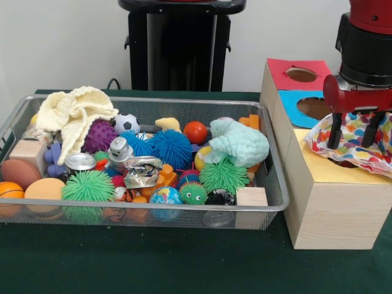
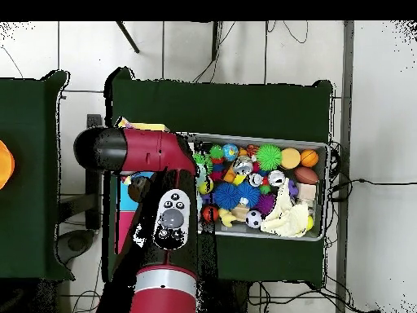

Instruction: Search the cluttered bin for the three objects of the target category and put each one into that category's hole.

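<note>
My gripper (image 1: 354,144) hangs over the yellow-topped end of the wooden box (image 1: 324,202), open, its two black fingers (image 1: 335,131) spread wide. A colourful patterned cloth (image 1: 318,141) lies bunched on the yellow top, around and under the fingertips, and hides that hole. I cannot tell whether the fingers touch it. Behind are the red top with a round hole (image 1: 301,75) and the blue top with its hole (image 1: 312,107). In the wire bin (image 1: 184,211) lie a cream knitted cloth (image 1: 73,113) at the back left and a mint cloth (image 1: 242,142) at the right. From overhead the red arm (image 2: 167,212) covers the gripper.
The bin also holds spiky balls, small sports balls, crushed cans, wooden blocks and plastic pieces. From overhead the bin (image 2: 322,191) sits right of the box, whose blue top (image 2: 130,191) peeks out beside the arm. The green table stretches on in front of the bin.
</note>
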Action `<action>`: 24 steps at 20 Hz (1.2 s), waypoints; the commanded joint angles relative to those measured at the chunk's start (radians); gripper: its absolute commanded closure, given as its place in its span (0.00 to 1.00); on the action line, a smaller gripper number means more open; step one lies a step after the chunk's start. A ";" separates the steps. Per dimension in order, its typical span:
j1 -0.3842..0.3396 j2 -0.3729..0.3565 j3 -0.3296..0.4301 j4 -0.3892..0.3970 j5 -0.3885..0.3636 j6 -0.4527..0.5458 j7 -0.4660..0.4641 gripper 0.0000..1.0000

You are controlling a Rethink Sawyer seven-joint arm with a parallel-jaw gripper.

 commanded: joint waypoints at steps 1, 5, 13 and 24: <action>-0.031 -0.011 0.042 0.075 -0.006 -0.041 0.174 0.00; -0.025 -0.008 0.032 0.067 -0.014 -0.043 0.178 0.00; -0.024 -0.009 0.031 0.068 -0.011 -0.043 0.185 1.00; -0.018 -0.007 0.027 0.060 -0.011 -0.029 0.191 1.00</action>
